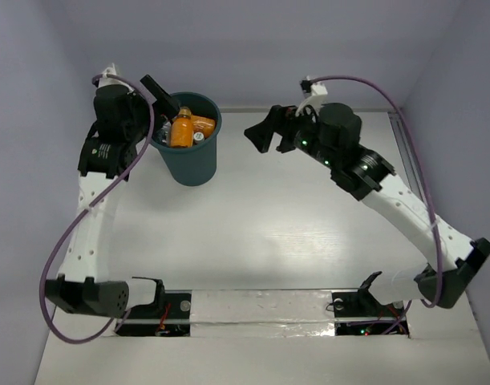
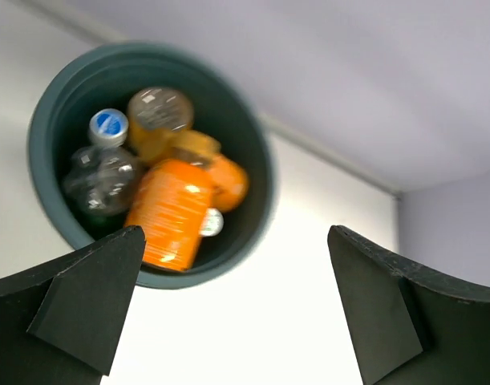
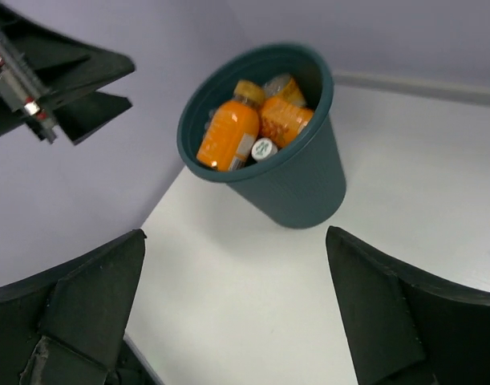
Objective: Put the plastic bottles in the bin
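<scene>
Observed from the room: the dark teal round plastic bin [image 1: 193,167] stands upright on the white table [image 1: 269,233], at its far left, mouth upward and walls tapering down. All the plastic bottles that can be seen lie inside it. None shows on the table in any view.

Left gripper [image 2: 236,239]: hovers just above the bin's mouth, fingers spread wide, nothing between them. Right gripper [image 3: 235,235]: well apart from the bin on its right, also spread wide and empty.

Contents, as far as the pile allows:
- a clear bottle with a blue cap [image 2: 102,170], roughly upright, cap toward the mouth;
- an orange labelled bottle [image 2: 168,212], leaning steeply on the others, long axis running from deep in the bin up toward the rim; which end is the neck I cannot tell;
- at least two more orange bottles behind it, one [image 2: 159,112] with its cap facing up;
- a small white cap [image 3: 263,149] facing up by the near wall.

A full count is not possible; lower bottles are hidden.

Handling judgement: the bottles look smooth and thin-walled, so likely slippery. The orange ones seem filled and heavier. The clear one appears empty and would dent under pressure. The best hold is across the body, square to the long axis. The bin is stiff but probably light, so a knock at the rim could tip it.
</scene>
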Motion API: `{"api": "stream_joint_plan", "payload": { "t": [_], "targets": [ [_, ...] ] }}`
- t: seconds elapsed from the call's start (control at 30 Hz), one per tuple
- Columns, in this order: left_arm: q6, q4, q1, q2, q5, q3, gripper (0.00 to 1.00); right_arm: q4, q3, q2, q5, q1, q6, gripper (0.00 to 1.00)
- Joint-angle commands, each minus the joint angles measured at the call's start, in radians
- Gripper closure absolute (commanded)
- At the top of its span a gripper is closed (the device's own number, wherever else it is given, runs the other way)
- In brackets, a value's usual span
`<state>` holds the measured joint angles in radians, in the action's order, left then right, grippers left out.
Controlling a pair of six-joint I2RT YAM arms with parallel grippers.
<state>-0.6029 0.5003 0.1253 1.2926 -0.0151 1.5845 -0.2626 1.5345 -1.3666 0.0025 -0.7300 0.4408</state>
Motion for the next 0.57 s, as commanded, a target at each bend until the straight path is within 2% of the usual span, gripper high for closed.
{"api": "stream_joint_plan", "payload": {
  "t": [0.0,0.13,0.27,0.37,0.53],
  "targets": [
    [0.011,-0.104,0.007,-0.105,-0.095,0.055,0.01,-0.001,0.053,0.170,0.146,0.003,-0.066,0.00],
    [0.012,-0.117,0.007,-0.174,-0.144,0.100,0.01,-0.023,0.018,0.342,0.353,0.003,-0.126,0.00],
    [0.020,-0.140,0.007,-0.297,-0.089,0.101,0.01,-0.023,-0.069,0.503,0.618,0.003,-0.159,0.00],
    [0.029,-0.152,0.007,-0.364,-0.068,0.078,0.01,-0.017,-0.141,0.592,0.689,0.003,-0.165,0.00],
    [0.022,-0.152,0.007,-0.406,-0.089,-0.017,0.01,-0.084,-0.159,0.600,0.694,0.003,-0.133,0.00]
  ]
}}
